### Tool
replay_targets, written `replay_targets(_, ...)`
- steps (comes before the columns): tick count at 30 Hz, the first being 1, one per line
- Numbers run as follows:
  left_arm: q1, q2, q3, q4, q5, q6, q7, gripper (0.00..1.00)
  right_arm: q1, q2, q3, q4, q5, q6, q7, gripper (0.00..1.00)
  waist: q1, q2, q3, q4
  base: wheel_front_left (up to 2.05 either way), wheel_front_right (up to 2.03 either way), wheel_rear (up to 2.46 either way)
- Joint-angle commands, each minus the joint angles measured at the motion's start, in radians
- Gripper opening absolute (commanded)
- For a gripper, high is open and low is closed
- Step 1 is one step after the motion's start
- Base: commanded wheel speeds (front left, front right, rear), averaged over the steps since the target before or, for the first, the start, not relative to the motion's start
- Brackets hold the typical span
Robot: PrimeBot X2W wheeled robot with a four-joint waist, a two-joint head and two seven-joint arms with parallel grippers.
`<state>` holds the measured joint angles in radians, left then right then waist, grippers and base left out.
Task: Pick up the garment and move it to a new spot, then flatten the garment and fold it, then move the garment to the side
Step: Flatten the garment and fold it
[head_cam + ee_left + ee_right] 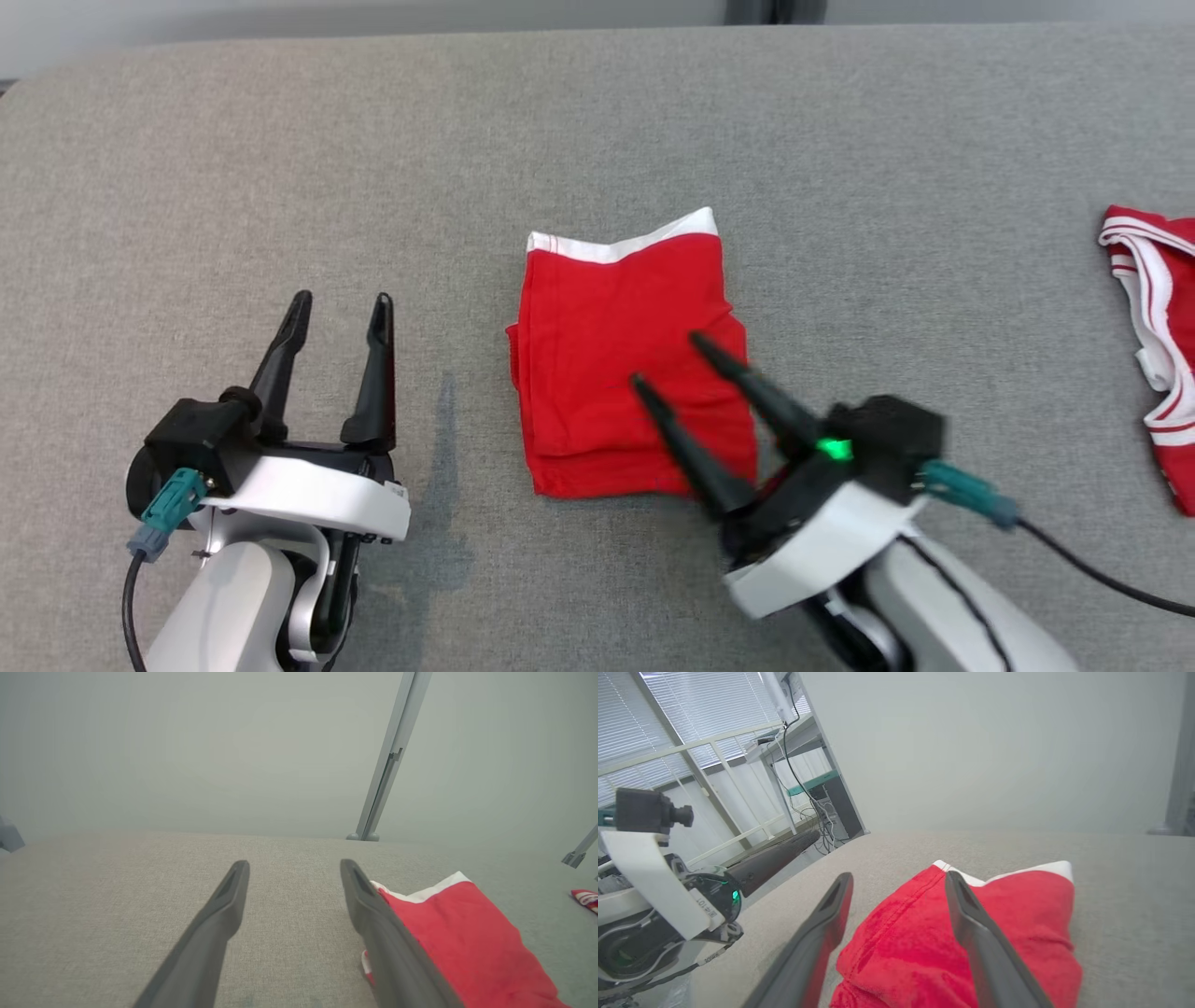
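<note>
Starting with the head view: the red garment (607, 364) lay folded into a rough rectangle near the middle of the frame on the grey surface (560, 121), with its white waistband along the top edge. The left gripper (341, 303) sat at the lower left, well apart from the cloth, fingers spread wide and pointing up the frame with nothing between them. The right gripper (667, 359) came in from the lower right at an angle, its fingers also spread. Their tips sat over the garment's lower right part, and no cloth looked pinched. The tips were well above the fabric, not touching it. A second red-and-white garment (1153, 327) lay crumpled at the far right edge.

Left wrist view next: the left gripper (294, 864) had its two fingers parted over bare grey surface. The garment (467, 938) showed at the lower right, partly behind the right-hand finger. The second garment (586, 898) peeked in at the right edge, and a metal post (390, 765) rose at the upper middle.

Right wrist view: the right gripper (899, 877) was open wide, with the garment (1017, 914) bunched up low in the frame, under and between the fingers, white band at its far end. At the left of the frame was one dark finger (775, 858) of the left gripper, with window blinds (668, 718) at the upper left.
</note>
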<state>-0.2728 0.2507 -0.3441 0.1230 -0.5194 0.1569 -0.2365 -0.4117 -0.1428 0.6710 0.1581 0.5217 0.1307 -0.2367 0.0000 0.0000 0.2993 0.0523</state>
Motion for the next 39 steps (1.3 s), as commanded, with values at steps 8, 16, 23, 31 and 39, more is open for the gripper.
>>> replay_targets(8,0.046,0.031,0.017,-0.032,0.020,0.037,-0.005,1.00,0.154,-0.020,-0.366,-0.077,-0.140,0.000,0.031,1.00,0.0000,0.0000,-0.063,-0.036,0.00,0.00,0.00)
replay_targets(16,0.121,0.057,0.024,-0.057,0.014,0.055,0.000,1.00,0.304,-0.005,-0.617,-0.126,-0.221,0.000,0.097,1.00,0.0000,0.0000,-0.145,-0.052,0.00,0.00,0.00)
replay_targets(23,0.195,0.076,0.014,-0.075,0.009,0.065,0.013,1.00,0.399,0.009,-0.671,-0.165,-0.244,0.000,0.153,1.00,0.0000,0.0000,-0.230,-0.058,0.00,0.00,0.00)
replay_targets(31,0.259,0.091,-0.001,-0.095,0.009,0.076,0.035,1.00,0.473,0.015,-0.694,-0.201,-0.253,0.000,0.196,1.00,0.0000,0.0000,-0.301,-0.048,0.00,0.00,0.00)
replay_targets(39,0.304,0.107,0.001,-0.100,-0.003,0.085,0.050,1.00,0.538,0.035,-0.738,-0.250,-0.266,0.000,0.229,1.00,0.0000,0.0000,-0.338,-0.041,0.00,0.00,0.00)
